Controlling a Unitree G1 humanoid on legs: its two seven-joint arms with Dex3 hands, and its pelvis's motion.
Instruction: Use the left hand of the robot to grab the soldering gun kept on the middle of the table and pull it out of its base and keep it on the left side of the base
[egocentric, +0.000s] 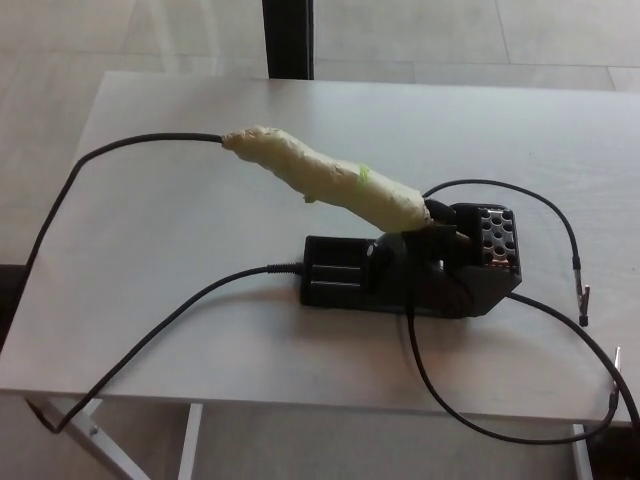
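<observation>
Neither hand shows, so you cannot tell how its fingers stand; your soldering gun (325, 180) sits tilted in its black base (410, 272) mid counter (180, 230); grab the fat taped handle; it looks light, stiff, and its cord (90, 165) may tug.

No legible text, label, brand or number anywhere in the head view. The black base (410, 275) shows no readable marking on its faces. The tape-wrapped soldering gun (325, 180) carries a small green mark, no characters discernible.
</observation>
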